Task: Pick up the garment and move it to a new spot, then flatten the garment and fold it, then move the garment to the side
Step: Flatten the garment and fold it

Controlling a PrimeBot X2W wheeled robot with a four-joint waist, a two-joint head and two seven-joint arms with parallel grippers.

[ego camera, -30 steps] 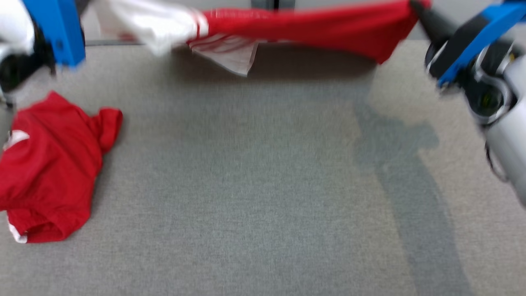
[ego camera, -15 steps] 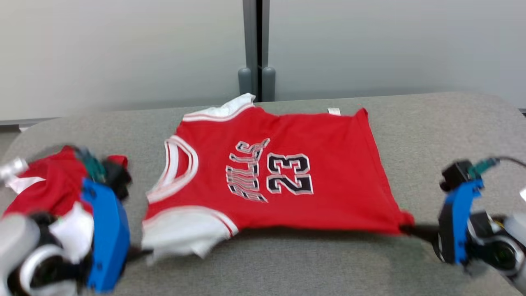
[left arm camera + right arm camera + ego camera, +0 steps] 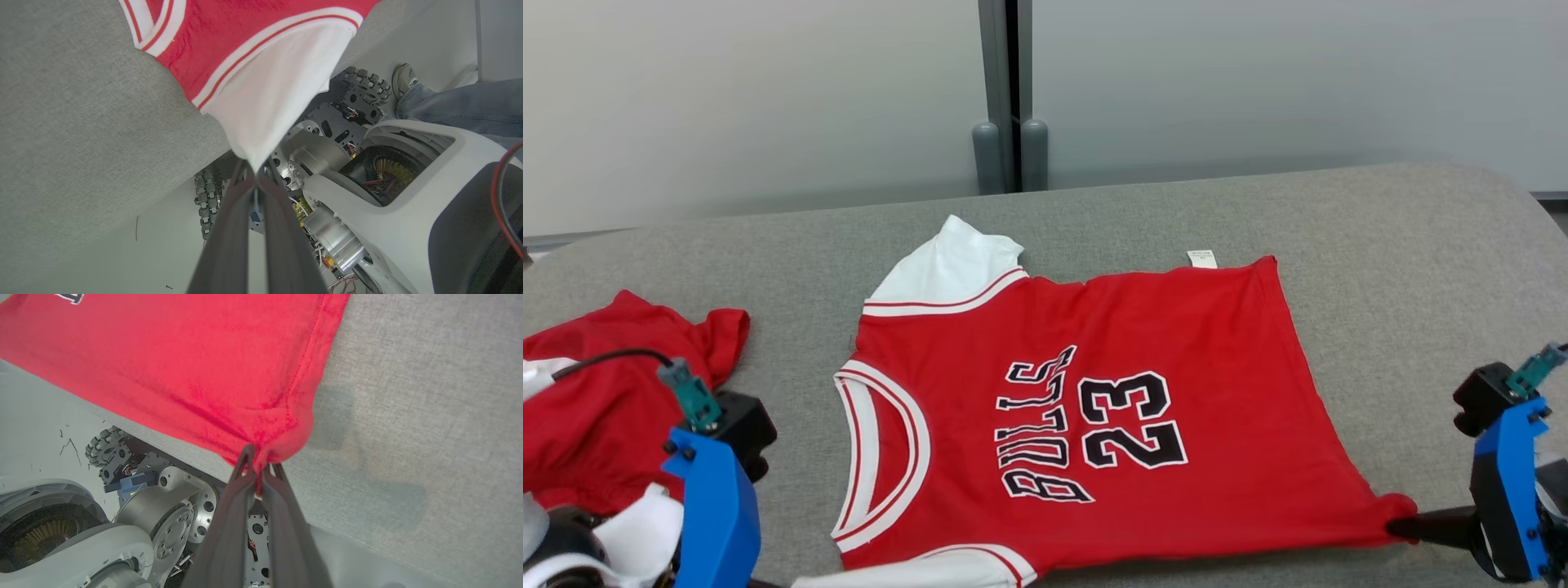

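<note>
Far left of head view: second red garment (image 3: 596, 392) lies crumpled on grey table (image 3: 1380, 245), apart from the jersey. Lower left: left gripper (image 3: 255, 179) is clenched on tip of white sleeve (image 3: 269, 102). In left wrist view the sleeve tip reaches past table's near edge. A person's shoe (image 3: 402, 79) and jeans leg (image 3: 449, 102) are upper right of that view. Ctr of head view: red jersey (image 3: 1086, 408) lies spread flat, front up w/ "BULLS 23" print. Neck opening points frame left, hem right, other white sleeve top ctr. Lower right: right gripper (image 3: 1395, 527) is pinched tight on jersey's near hem corner, cloth bunched at fingertips, by table's near edge.
</note>
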